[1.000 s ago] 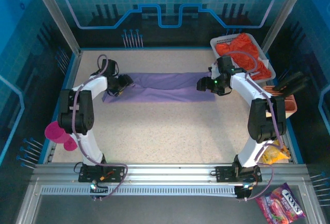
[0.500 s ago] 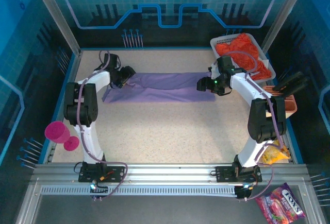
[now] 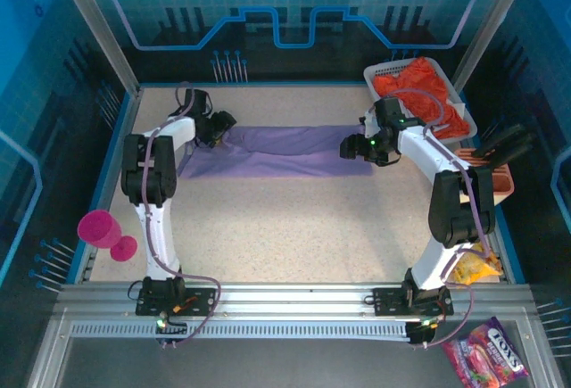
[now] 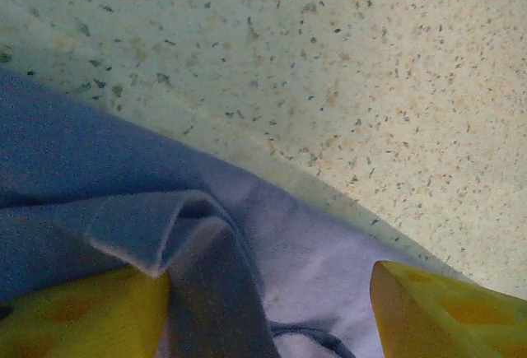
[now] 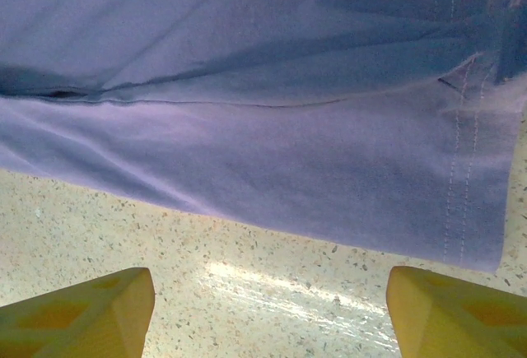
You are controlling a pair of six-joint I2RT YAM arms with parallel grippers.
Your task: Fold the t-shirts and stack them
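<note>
1. Two shirts: the lavender t-shirt [image 3: 277,152] lies stretched in a long band across the far half of the table [image 3: 285,227], and the orange-red t-shirt [image 3: 417,83] sits bunched in the white basket [image 3: 373,73] at the far right corner
2. The left gripper [image 3: 221,127] is at the lavender t-shirt's left end, its yellow fingers [image 4: 82,313] spread wide with a ridge of cloth lying loose between them
3. The right gripper [image 3: 348,149] hovers at the shirt's right end, its yellow fingers [image 5: 82,313] wide apart over bare table just short of the stitched hem, holding nothing
</note>
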